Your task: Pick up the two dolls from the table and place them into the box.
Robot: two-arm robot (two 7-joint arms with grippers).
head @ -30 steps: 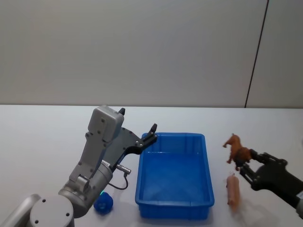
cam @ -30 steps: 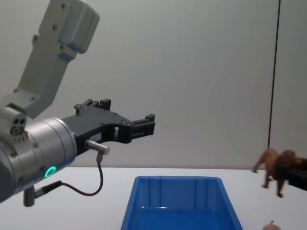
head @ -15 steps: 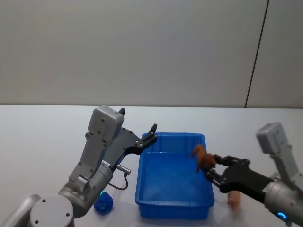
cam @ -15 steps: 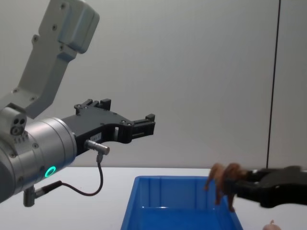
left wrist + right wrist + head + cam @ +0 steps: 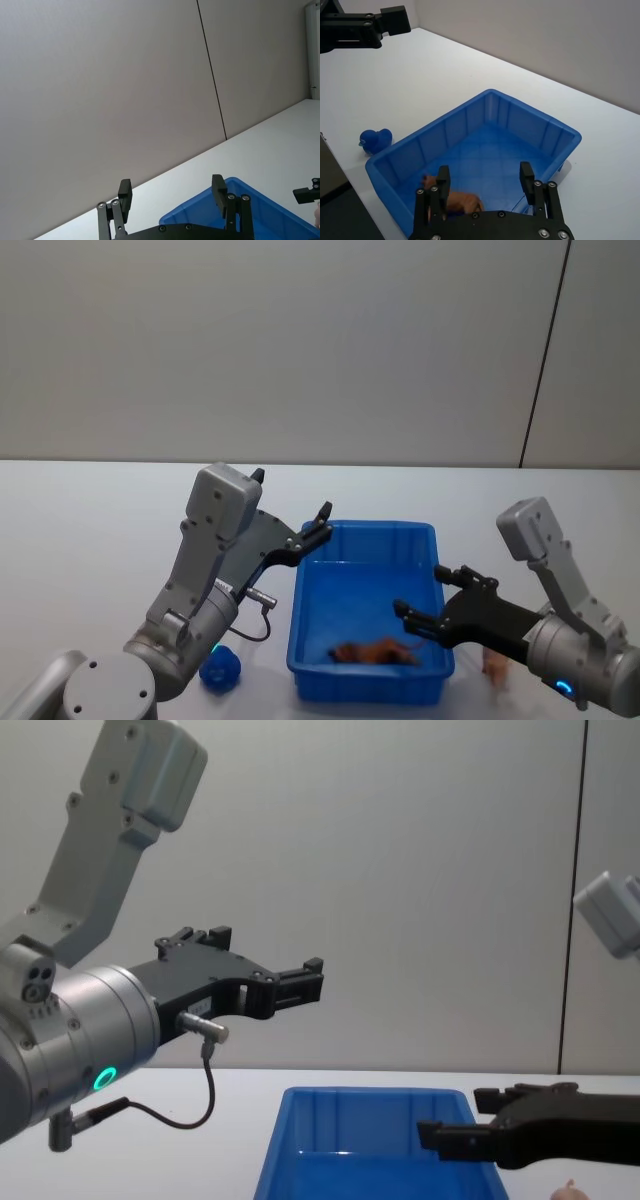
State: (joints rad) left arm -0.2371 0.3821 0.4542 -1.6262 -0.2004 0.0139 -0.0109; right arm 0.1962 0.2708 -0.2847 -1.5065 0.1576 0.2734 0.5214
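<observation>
While right hand [image 5: 420, 590] hovers spread, doll [image 5: 375, 651] lies below in box [image 5: 368, 527].

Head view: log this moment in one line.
right gripper open over box | brown doll in box | pink doll on table beside box | left gripper open, idle left of box

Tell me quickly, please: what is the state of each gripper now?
Left gripper: open, holding nothing.
Right gripper: open, holding nothing, above the box.
</observation>
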